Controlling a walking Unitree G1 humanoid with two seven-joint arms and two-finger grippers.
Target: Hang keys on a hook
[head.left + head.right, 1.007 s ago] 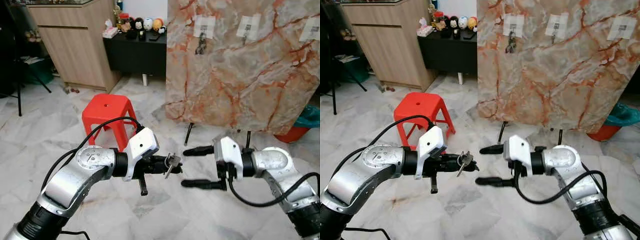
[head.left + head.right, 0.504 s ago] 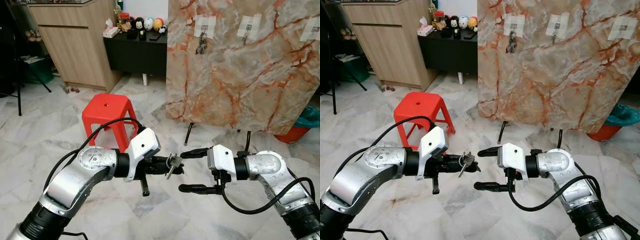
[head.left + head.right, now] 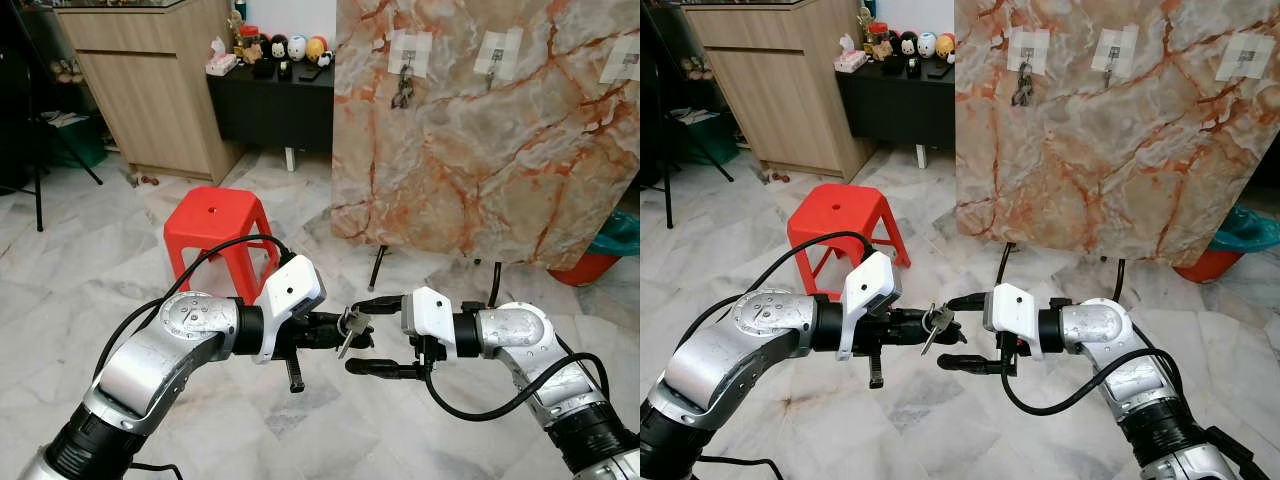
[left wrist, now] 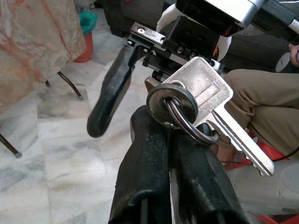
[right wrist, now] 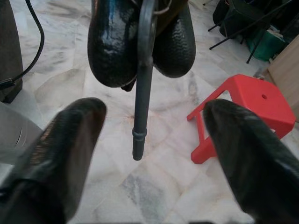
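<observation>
Two grippers meet at mid-height over the marble floor [image 3: 80,250]: the left gripper [image 3: 343,331] holds the keys [image 3: 350,324] pinched by their ring between closed fingers, and the right gripper [image 3: 358,335] faces it with fingers spread wide above and below the bunch. For a clean handover, judge the right fingers centred on the key blade before closing, and release the left only once that grip is firm. Well beyond, the marble panel [image 3: 480,150] carries one free hook [image 3: 497,62], beside two already hung with keys.
</observation>
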